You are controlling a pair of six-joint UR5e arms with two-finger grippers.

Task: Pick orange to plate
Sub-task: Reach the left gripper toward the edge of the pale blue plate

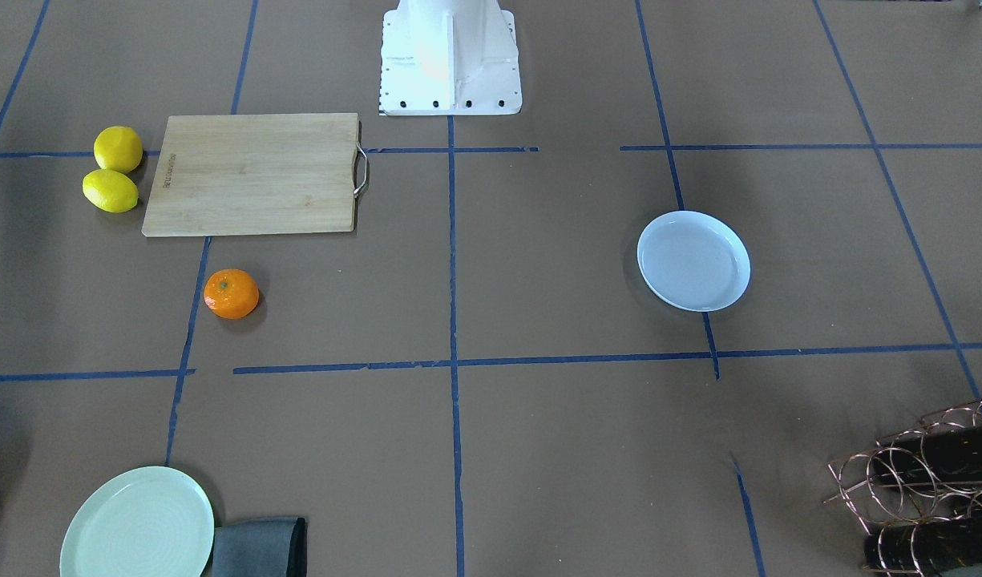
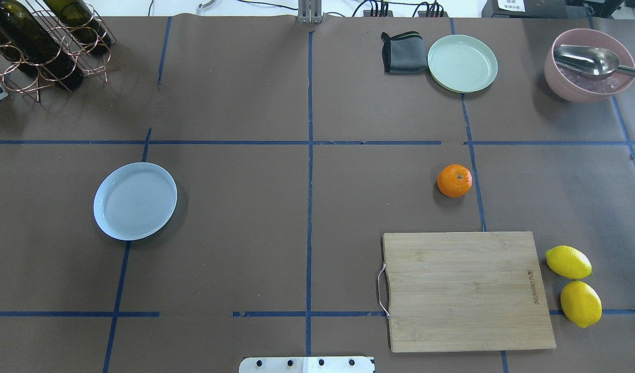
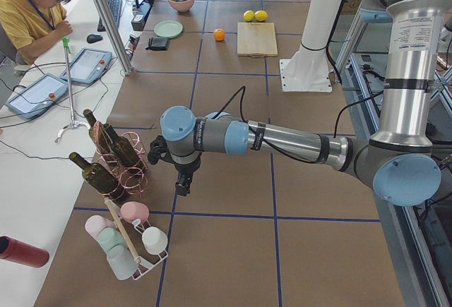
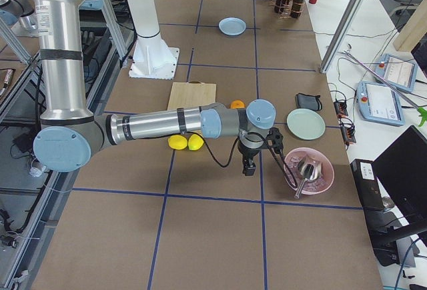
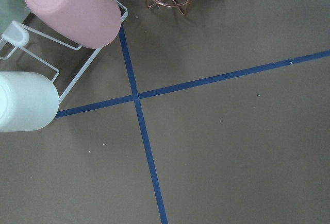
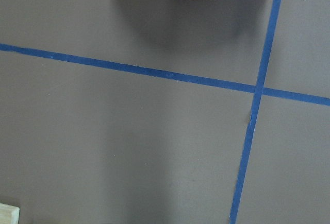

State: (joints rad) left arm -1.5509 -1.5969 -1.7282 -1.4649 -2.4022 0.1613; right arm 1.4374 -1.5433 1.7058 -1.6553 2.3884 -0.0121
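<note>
The orange (image 2: 454, 181) lies alone on the brown table, on the robot's right side, just beyond the wooden cutting board (image 2: 467, 290); it also shows in the front view (image 1: 232, 294). The pale bluish-white plate (image 2: 135, 201) sits empty on the left side (image 1: 693, 260), far from the fruit. My left gripper (image 3: 182, 183) hangs near the bottle rack at the table's left end, and my right gripper (image 4: 248, 168) hangs beside the pink bowl at the right end. Both show only in the side views, so I cannot tell whether they are open or shut. Neither wrist view shows fingers.
Two lemons (image 2: 574, 285) lie right of the cutting board. A pale green plate (image 2: 462, 63), a grey cloth (image 2: 401, 52) and a pink bowl (image 2: 589, 65) holding a metal scoop stand at the far right. A copper rack with bottles (image 2: 42, 46) fills the far left corner; a cup rack (image 5: 62, 33) stands near the left gripper.
</note>
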